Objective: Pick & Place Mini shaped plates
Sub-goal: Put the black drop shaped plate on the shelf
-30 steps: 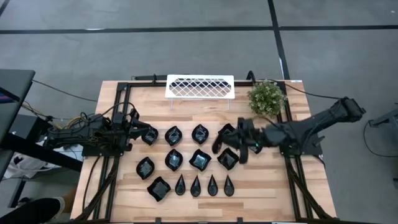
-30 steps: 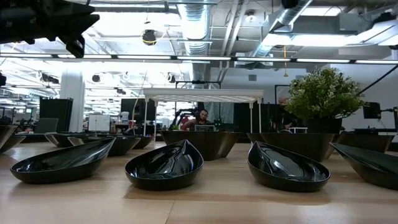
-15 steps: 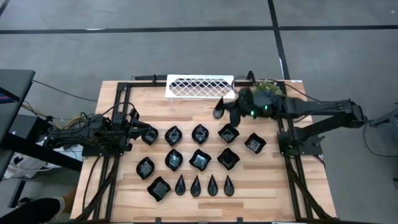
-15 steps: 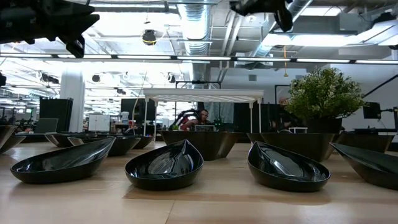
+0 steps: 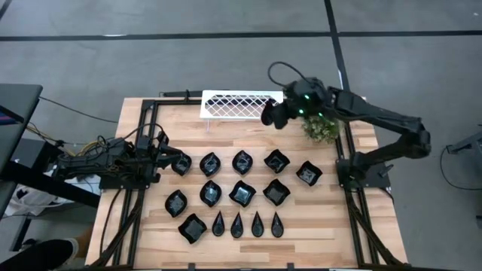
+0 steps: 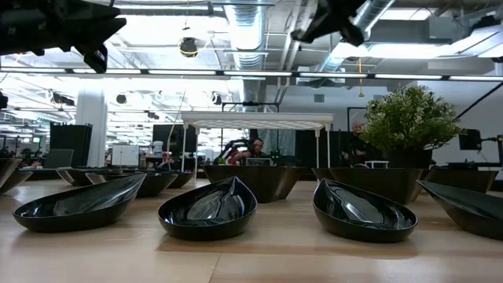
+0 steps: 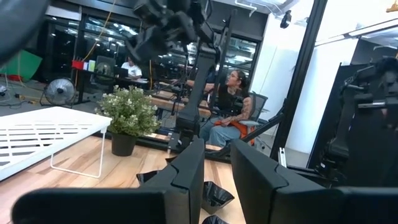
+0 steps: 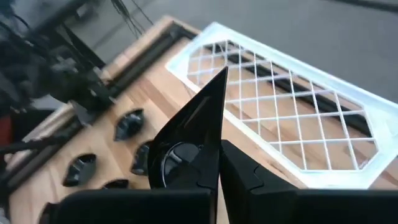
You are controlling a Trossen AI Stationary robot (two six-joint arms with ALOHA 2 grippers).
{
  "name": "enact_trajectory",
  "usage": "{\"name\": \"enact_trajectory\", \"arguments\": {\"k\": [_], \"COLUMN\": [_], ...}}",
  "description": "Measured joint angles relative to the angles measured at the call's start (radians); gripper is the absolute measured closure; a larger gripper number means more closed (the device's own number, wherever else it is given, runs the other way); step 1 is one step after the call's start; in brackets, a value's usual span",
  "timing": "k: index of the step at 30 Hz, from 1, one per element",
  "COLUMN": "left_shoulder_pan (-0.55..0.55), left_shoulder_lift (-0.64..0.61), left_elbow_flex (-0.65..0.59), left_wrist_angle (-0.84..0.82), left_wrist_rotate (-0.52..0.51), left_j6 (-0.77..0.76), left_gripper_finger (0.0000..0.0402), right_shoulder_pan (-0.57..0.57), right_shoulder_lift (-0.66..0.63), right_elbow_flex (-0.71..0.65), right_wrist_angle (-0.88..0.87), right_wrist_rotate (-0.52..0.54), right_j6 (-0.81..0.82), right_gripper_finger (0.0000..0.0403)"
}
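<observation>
The left gripper [image 5: 179,162] is waiting, narrowly parted and empty, beside the leftmost dish [image 5: 183,165]. The right gripper [image 8: 219,158] is pinching a plate [image 8: 194,127] on edge above the rack [image 5: 242,104]. It should be lowering slowly, keeping the plate upright over the lattice before letting go.

An open-plan robotics lab: exposed ceiling ducts [image 6: 244,31], desks, seated person [image 7: 229,112].
</observation>
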Motion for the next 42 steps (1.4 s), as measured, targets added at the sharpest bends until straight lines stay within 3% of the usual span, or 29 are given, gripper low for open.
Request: {"name": "enact_trajectory", "arguments": {"k": [17, 26, 42], "left_shoulder_pan": [0.0, 0.0, 0.0], "left_shoulder_lift": [0.0, 0.001, 0.003], "left_elbow_flex": [0.0, 0.0, 0.0], "left_wrist_angle": [0.0, 0.0, 0.0], "left_wrist_rotate": [0.0, 0.0, 0.0], "left_j6": [0.0, 0.0, 0.0], "left_gripper_finger": [0.032, 0.032, 0.032], "right_shoulder_pan": [-0.281, -0.34, -0.37], "right_shoulder_lift": [0.336, 0.377, 0.397], "right_elbow_flex": [0.111, 0.113, 0.103], "right_wrist_angle": [-0.063, -0.072, -0.108], "right_wrist_rotate": [-0.224, -0.292, -0.279], "right_j6": [-0.128, -0.143, -0.172], "right_gripper_finger": [0.0403, 0.0403, 0.0403]}}
